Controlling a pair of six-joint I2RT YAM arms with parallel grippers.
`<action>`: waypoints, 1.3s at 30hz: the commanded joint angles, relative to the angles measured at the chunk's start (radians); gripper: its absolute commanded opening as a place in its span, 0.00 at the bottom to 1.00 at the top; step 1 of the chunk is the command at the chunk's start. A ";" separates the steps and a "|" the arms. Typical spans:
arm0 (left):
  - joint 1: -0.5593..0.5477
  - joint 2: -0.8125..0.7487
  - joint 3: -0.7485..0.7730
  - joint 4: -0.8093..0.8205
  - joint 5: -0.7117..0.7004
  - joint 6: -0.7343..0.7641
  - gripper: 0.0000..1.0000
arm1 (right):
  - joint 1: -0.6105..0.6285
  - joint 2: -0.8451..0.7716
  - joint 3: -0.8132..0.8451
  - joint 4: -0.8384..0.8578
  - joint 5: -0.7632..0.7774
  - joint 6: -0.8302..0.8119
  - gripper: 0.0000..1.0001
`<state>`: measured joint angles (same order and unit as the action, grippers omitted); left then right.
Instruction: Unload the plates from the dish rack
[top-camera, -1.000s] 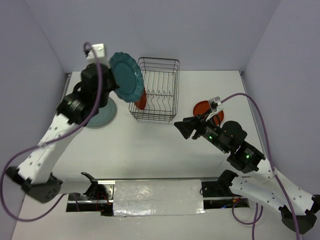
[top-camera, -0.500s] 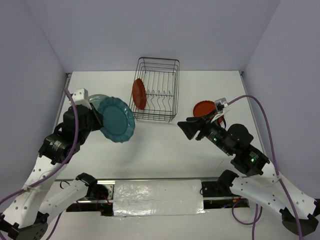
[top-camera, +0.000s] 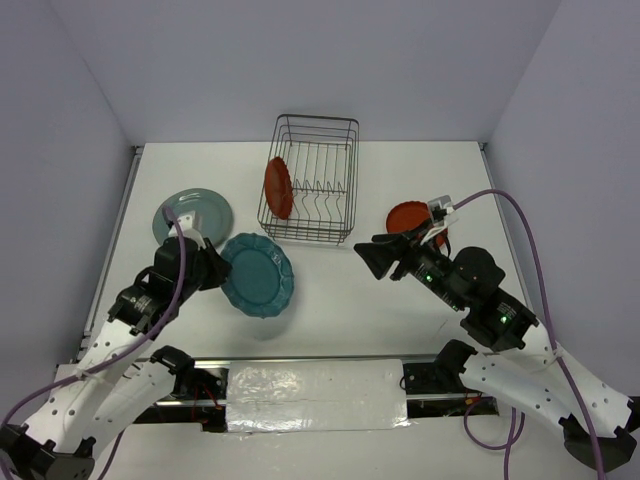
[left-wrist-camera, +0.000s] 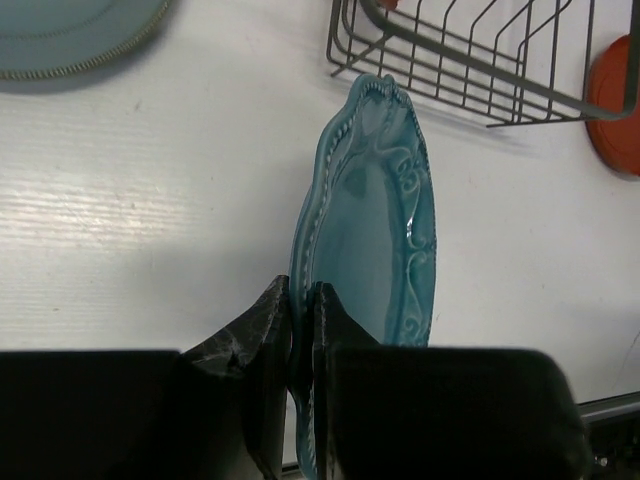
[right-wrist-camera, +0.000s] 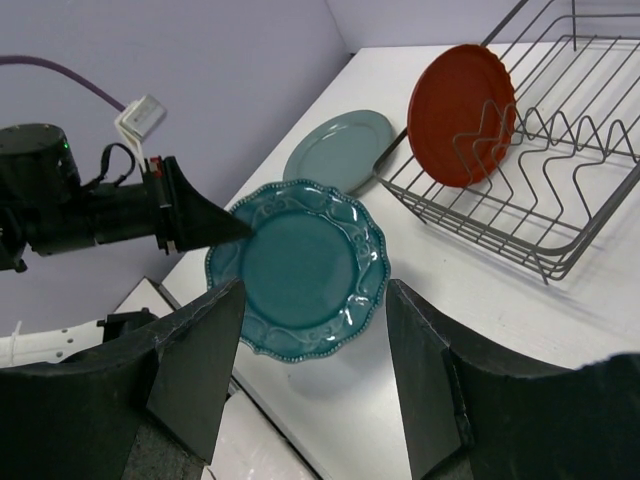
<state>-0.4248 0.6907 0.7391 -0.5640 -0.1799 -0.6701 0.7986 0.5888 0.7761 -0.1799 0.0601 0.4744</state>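
Note:
My left gripper (top-camera: 217, 267) (left-wrist-camera: 300, 296) is shut on the rim of the dark teal scalloped plate (top-camera: 260, 276) (left-wrist-camera: 375, 230) (right-wrist-camera: 300, 262), which hangs tilted just above the table, left of centre. The wire dish rack (top-camera: 352, 180) (right-wrist-camera: 560, 200) (left-wrist-camera: 470, 75) stands at the back, with one orange-red plate (top-camera: 278, 187) (right-wrist-camera: 462, 100) upright at its left end. A pale grey-teal plate (top-camera: 193, 215) (left-wrist-camera: 70, 35) (right-wrist-camera: 340, 150) lies flat at the left. Another orange-red plate (top-camera: 408, 216) (left-wrist-camera: 615, 105) lies right of the rack. My right gripper (top-camera: 368, 256) (right-wrist-camera: 315, 292) hovers open and empty, facing the teal plate.
Grey walls close the table at the back and both sides. A foil-covered strip (top-camera: 315, 395) runs along the near edge between the arm bases. Purple cables (top-camera: 520, 225) loop above both arms.
The left arm has carried the teal plate from beside the rack's left end down and toward the near left of the table. The right arm has hardly moved.

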 joint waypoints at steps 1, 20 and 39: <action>0.011 -0.054 -0.020 0.259 0.077 -0.089 0.00 | 0.002 0.006 0.026 0.020 0.003 -0.014 0.66; 0.021 -0.077 -0.296 0.493 0.148 -0.181 0.00 | 0.002 0.006 0.025 0.023 0.007 -0.014 0.66; 0.041 -0.069 -0.460 0.616 0.099 -0.230 0.05 | 0.002 0.023 0.020 0.033 -0.009 -0.011 0.66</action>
<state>-0.3912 0.6510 0.2741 -0.0895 -0.0547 -0.8536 0.7986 0.6025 0.7761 -0.1795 0.0593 0.4744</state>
